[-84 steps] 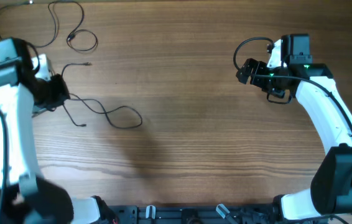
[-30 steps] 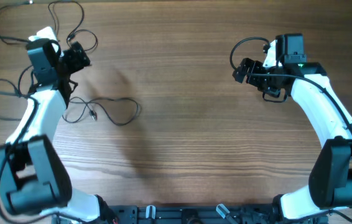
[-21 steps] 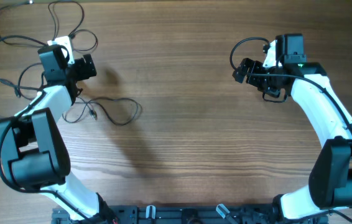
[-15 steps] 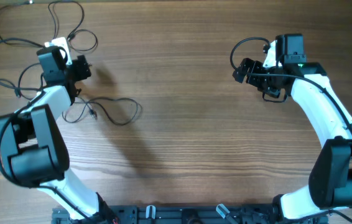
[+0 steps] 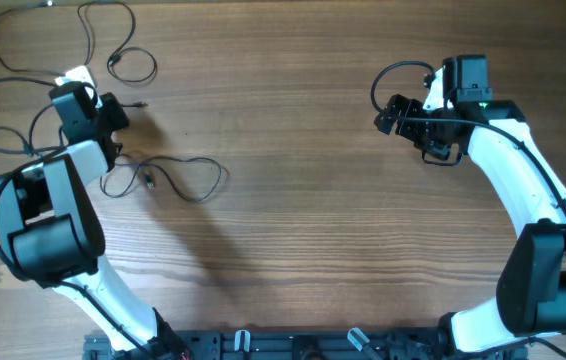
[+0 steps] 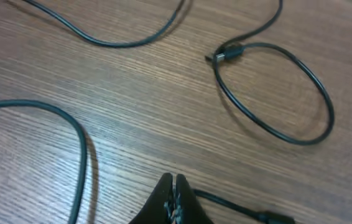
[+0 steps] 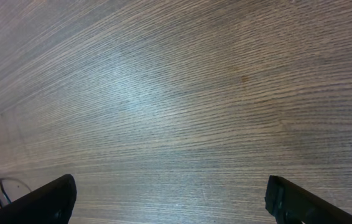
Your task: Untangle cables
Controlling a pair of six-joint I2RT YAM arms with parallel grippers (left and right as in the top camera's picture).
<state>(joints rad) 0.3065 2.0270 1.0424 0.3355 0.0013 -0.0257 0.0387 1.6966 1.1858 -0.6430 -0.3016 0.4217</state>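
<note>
The left arm [image 5: 81, 160] hides bits of the cables [image 5: 223, 175]. I cannot tell if the left gripper [image 6: 175, 198] pinches a cord.

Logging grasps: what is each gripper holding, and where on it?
I cannot tell if the left gripper pinches a cable just short of its plug end; right gripper is open, empty.

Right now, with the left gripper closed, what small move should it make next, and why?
Probably draw the left gripper slowly toward the bare middle of the table. Its jaws are shut, though I cannot tell if they pinch a thin cord, and the other loop lies apart, so a gentle pull should separate the cord if it is held.
</note>
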